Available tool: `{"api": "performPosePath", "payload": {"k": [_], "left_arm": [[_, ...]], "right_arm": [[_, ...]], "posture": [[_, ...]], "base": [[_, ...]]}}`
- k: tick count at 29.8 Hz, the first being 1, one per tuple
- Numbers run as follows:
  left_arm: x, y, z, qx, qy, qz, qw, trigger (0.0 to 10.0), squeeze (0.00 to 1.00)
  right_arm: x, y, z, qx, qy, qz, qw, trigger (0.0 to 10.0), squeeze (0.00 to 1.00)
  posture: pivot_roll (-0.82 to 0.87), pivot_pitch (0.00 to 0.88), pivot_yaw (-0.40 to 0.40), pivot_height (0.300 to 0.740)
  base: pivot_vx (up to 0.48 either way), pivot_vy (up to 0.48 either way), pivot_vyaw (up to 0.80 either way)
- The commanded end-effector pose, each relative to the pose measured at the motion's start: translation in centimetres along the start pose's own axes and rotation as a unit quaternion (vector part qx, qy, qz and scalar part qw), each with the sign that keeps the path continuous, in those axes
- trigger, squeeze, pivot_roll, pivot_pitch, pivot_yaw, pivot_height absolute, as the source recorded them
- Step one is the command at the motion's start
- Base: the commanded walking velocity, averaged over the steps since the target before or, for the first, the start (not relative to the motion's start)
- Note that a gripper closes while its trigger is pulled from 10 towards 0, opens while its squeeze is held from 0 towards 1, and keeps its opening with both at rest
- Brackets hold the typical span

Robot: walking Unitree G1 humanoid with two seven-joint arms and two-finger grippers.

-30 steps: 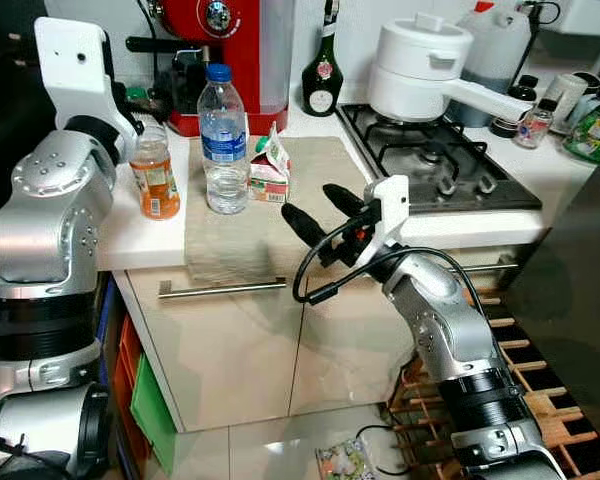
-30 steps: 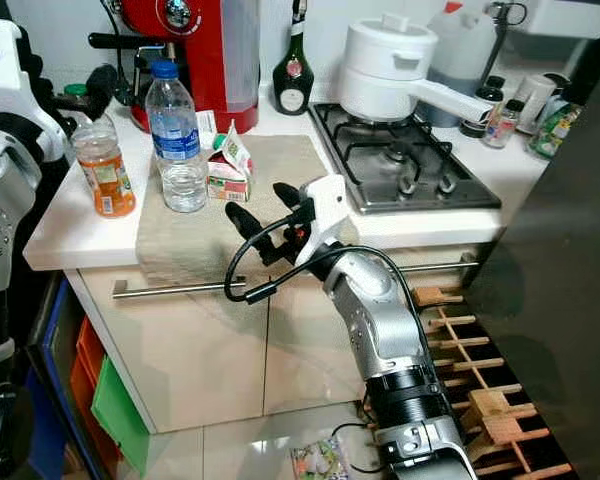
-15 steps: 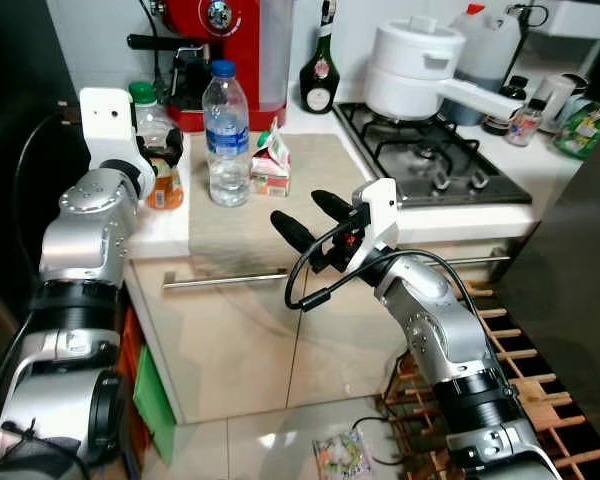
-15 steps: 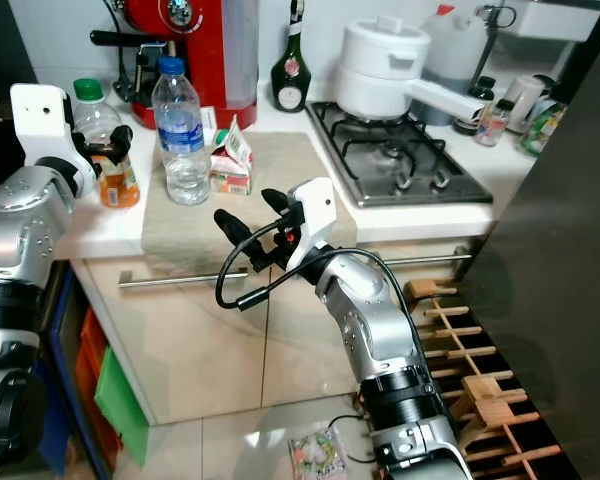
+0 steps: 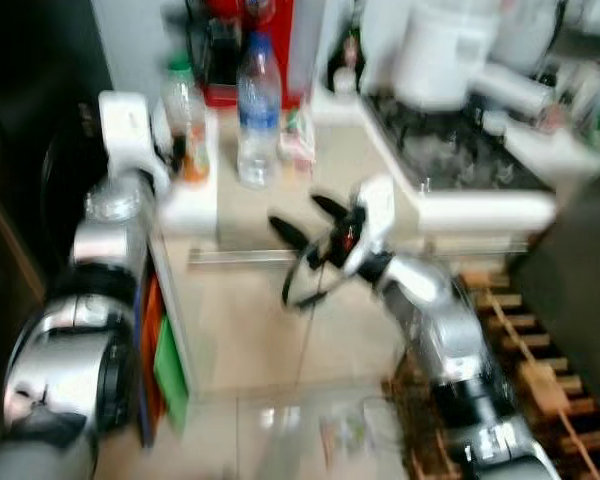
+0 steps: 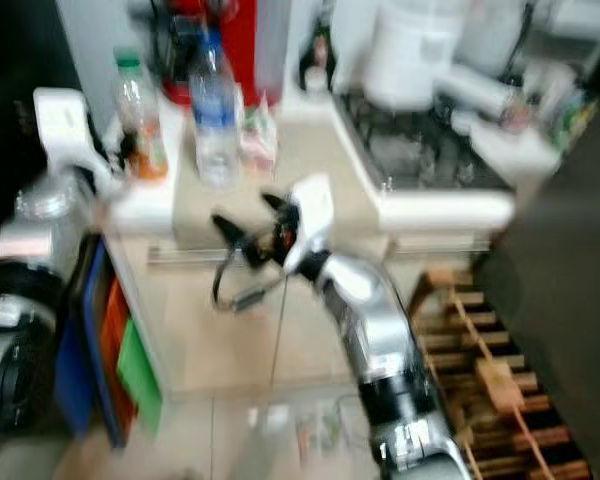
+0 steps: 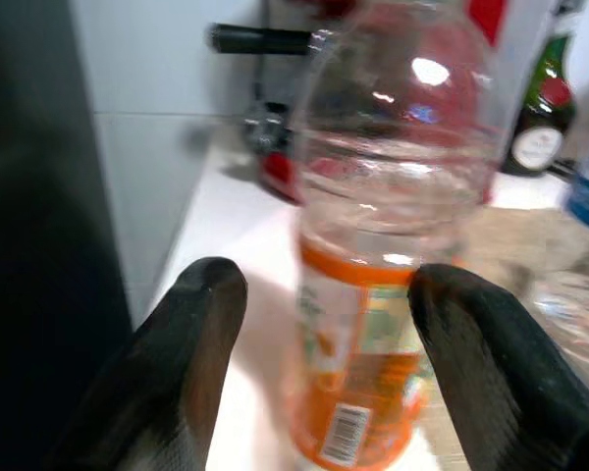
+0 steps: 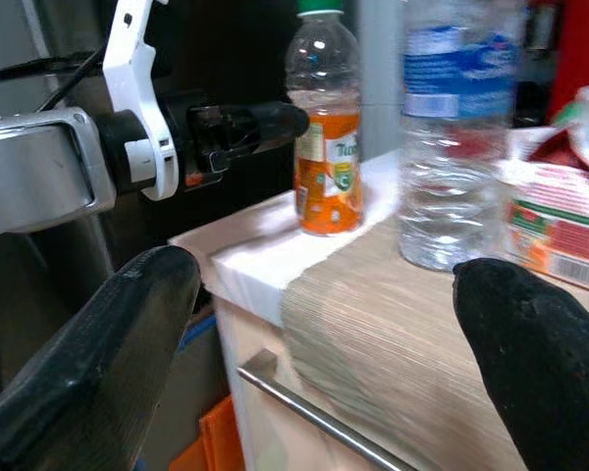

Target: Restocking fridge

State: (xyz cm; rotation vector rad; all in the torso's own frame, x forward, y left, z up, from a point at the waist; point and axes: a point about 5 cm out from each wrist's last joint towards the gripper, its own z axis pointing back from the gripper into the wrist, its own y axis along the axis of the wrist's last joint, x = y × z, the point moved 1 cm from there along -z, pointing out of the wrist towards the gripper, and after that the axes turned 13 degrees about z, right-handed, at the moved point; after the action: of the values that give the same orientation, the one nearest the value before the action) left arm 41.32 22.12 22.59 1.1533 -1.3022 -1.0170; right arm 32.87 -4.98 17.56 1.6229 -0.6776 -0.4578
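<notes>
Left wrist view: the left gripper (image 7: 319,324) has its jaws open on either side of the juice bottle (image 7: 378,294), the fingers (image 7: 182,363) not seen touching it. The bottle stands upright near the corner of the white surface (image 8: 260,260). The right gripper (image 8: 324,324) is held in front of the surface edge, jaws wide open and empty. Behind stand a water bottle (image 8: 452,137) and a small carton (image 8: 560,211) on a beige mat (image 8: 412,314).

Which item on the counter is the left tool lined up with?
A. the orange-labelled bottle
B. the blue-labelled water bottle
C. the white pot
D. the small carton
A: in the left wrist view the orange-labelled bottle stands between the open left tool fingers, not yet gripped.
</notes>
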Motion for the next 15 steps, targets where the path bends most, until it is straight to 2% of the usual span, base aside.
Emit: {"api": "performPosePath", "payload": {"k": [1,2,3,7,9,10,11,12,13,15], "left_arm": [[1.0,0.9,0.3,0.020,-0.014,-0.024,0.999,8.0,0.00],[1.0,0.9,0.3,0.020,-0.014,-0.024,0.999,8.0,0.00],[1.3,1.3,1.4,0.038,-0.029,-0.030,0.998,10.0,0.00],[1.4,2.0,3.6,0.061,-0.039,-0.017,0.997,10.0,0.00],[1.4,2.2,4.0,0.067,-0.040,-0.018,0.997,10.0,0.00],[1.3,2.6,5.3,0.084,-0.044,-0.018,0.995,10.0,0.00],[1.3,2.8,5.8,0.088,-0.046,-0.022,0.995,10.0,0.04],[1.4,3.1,6.4,0.097,-0.049,-0.023,0.994,10.0,1.00],[1.4,3.3,6.8,0.103,-0.051,-0.024,0.993,10.0,1.00],[2.5,5.0,7.9,0.138,-0.062,-0.016,0.988,10.0,1.00]], "right_arm": [[0.5,0.4,0.5,0.006,-0.012,0.009,1.000,10.0,0.00],[0.5,0.4,0.5,0.006,-0.012,0.009,1.000,10.0,0.00],[0.6,0.4,0.8,0.007,-0.017,0.006,1.000,10.0,0.00],[0.6,-0.2,1.3,-0.002,-0.022,-0.001,1.000,10.0,0.00],[0.5,-0.3,1.4,-0.004,-0.021,-0.001,1.000,10.0,0.00],[0.3,-0.5,1.5,-0.007,-0.018,-0.003,1.000,10.0,0.00],[0.3,-0.5,1.4,-0.007,-0.017,-0.003,1.000,10.0,0.00],[0.3,-0.5,1.4,-0.007,-0.017,-0.003,1.000,10.0,0.00],[0.3,-0.5,1.3,-0.007,-0.017,-0.003,1.000,10.0,0.00],[0.3,-0.4,1.3,-0.006,-0.018,-0.004,1.000,10.0,0.00]], "posture": [[-0.05,0.000,-0.005,0.740],[-0.05,0.000,-0.005,0.740],[-0.04,0.000,-0.007,0.740],[-0.02,0.000,-0.012,0.740],[-0.02,0.000,-0.013,0.740],[-0.01,0.000,-0.013,0.740],[-0.01,0.000,-0.013,0.740],[-0.01,0.000,-0.013,0.740],[-0.01,0.000,-0.014,0.740],[0.00,0.000,-0.019,0.740]], "base": [[0.000,0.000,0.00],[0.000,0.000,0.00],[0.000,0.000,0.00],[0.000,0.000,0.00],[0.000,0.000,0.00],[0.000,0.000,0.00],[0.000,0.000,0.00],[0.000,0.000,0.00],[0.000,0.000,0.00],[0.000,0.000,0.00]]}}
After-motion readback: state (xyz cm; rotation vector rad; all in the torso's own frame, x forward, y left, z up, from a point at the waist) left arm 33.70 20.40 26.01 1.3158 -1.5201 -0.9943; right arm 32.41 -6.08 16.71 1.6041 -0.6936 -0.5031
